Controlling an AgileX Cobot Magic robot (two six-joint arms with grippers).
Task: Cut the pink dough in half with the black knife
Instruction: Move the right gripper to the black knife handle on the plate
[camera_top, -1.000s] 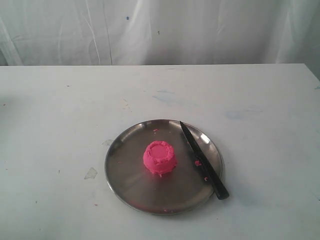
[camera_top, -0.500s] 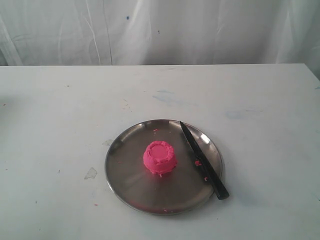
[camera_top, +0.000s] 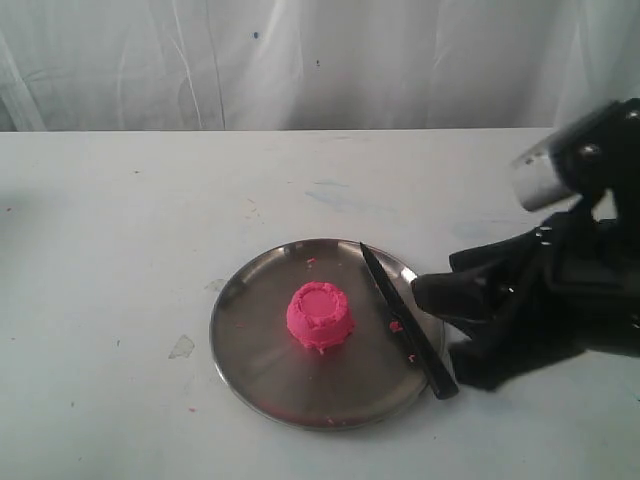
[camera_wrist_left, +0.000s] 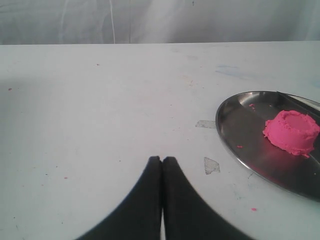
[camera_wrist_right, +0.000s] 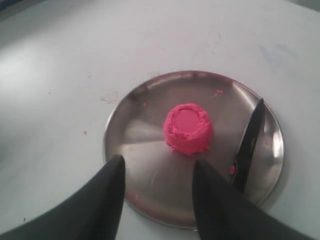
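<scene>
The pink dough (camera_top: 320, 316) is one whole flat-topped dome in the middle of the round steel plate (camera_top: 260, 370). The black knife (camera_top: 400, 313) lies along the plate's right side, its tip toward the back and its handle over the front right rim. My right gripper (camera_top: 440, 325) is moving part open, high above the table, holding nothing. In the right wrist view its fingers frame the plate (camera_wrist_right: 150, 135), with the dough (camera_wrist_right: 188, 128) and knife (camera_wrist_right: 249, 145) beyond my right gripper (camera_wrist_right: 157, 161). My left gripper (camera_wrist_left: 162, 159) is shut and empty over bare table, left of the plate (camera_wrist_left: 240, 125) and dough (camera_wrist_left: 292, 132).
The white table (camera_top: 120, 220) carries faint stains and a small torn scrap (camera_top: 182, 346) left of the plate. Tiny pink crumbs (camera_top: 396, 326) sit on the knife and plate. A white curtain (camera_top: 300, 60) hangs behind the table's far edge.
My right arm has come into the exterior view from the right, and its part-open gripper is still moving, well above the knife. Dough, knife and plate have not moved.
</scene>
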